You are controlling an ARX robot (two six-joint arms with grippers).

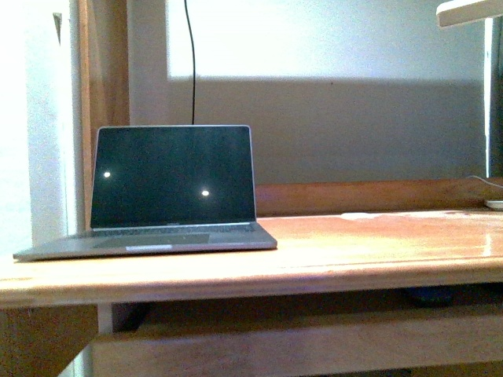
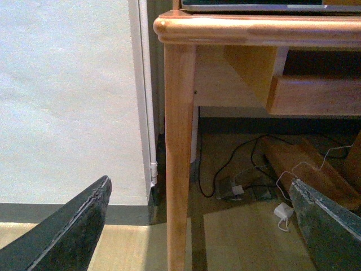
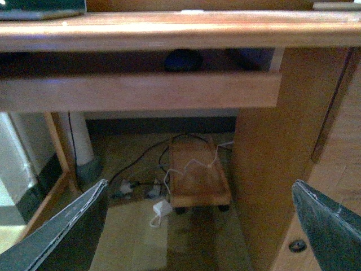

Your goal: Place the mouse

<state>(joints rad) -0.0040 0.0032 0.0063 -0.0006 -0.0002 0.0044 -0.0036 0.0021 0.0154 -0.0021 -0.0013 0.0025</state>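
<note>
The mouse (image 1: 428,296) is a dark domed shape lying in the open shelf under the wooden desk top (image 1: 369,243), right of centre. The right wrist view shows the mouse (image 3: 183,60) in that dark slot, behind the wooden front rail (image 3: 141,90). My right gripper (image 3: 198,183) hangs open below desk height, well short of the mouse, with nothing between its fingers. My left gripper (image 2: 200,182) is open too and empty, low in front of the desk's left leg (image 2: 179,158). Neither arm shows in the front view.
An open laptop (image 1: 173,188) with a dark screen stands on the desk's left part. A flat white thing (image 1: 495,204) lies at the desk's far right edge. On the floor under the desk are cables (image 2: 242,169), a white charger (image 3: 161,209) and a low wheeled wooden stand (image 3: 197,180).
</note>
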